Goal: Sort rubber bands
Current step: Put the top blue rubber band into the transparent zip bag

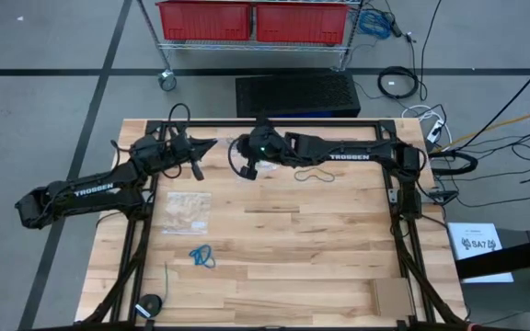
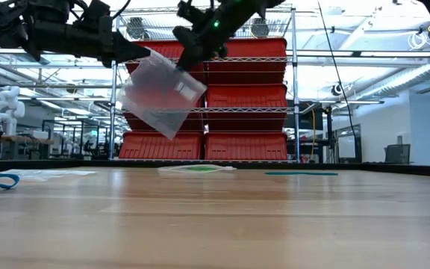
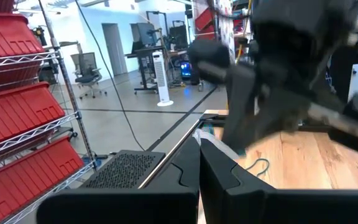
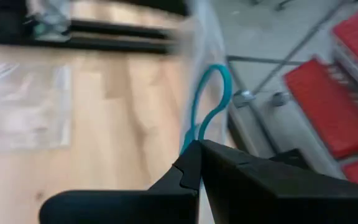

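Both arms are raised over the far edge of the table (image 1: 274,276), holding a clear bag (image 2: 159,91) up between them. The step in hand appears to be loading a band into that bag; the next move calls for keeping its mouth open while the band is let go inside.

The left gripper (image 2: 136,52) is closed on the bag's edge. The right gripper (image 4: 197,146) is closed, pinching a teal rubber band (image 4: 211,96).

Other bands lie on the table: a bright blue cluster (image 1: 202,256) near the front left, a dark loop (image 1: 315,175) beneath the right arm. A second bag (image 1: 186,211) lies flat.
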Tool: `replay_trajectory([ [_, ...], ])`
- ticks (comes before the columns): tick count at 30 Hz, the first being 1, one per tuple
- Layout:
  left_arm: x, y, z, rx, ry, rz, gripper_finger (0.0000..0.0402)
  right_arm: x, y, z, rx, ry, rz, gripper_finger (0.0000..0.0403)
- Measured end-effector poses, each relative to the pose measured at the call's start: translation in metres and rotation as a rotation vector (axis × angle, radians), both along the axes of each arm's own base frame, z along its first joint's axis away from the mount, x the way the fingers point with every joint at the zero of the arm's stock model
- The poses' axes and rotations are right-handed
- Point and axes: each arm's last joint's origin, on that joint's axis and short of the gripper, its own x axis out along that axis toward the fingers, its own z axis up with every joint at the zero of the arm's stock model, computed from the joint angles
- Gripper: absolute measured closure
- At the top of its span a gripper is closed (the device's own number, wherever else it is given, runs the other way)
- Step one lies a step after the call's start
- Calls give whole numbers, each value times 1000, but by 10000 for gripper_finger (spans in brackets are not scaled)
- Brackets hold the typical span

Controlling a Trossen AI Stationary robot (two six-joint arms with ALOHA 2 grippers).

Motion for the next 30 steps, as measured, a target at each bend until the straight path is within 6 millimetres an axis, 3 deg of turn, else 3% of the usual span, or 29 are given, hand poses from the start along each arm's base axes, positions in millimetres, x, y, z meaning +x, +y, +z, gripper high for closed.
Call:
replay_trajectory([
  [4, 0, 0, 0, -1, 0, 0, 401, 2, -11, -11, 46, 8, -20, 402],
  [9, 0, 0, 0, -1, 0, 0, 401, 1, -20, -8, 58, -11, -49, 372],
  [18, 0, -1, 0, -3, 2, -21, 401, 4, -20, 29, 25, -69, -22, 285],
  [30, 3, 0, -3, -28, 8, -51, 401, -9, -22, 66, 17, 23, -17, 292],
])
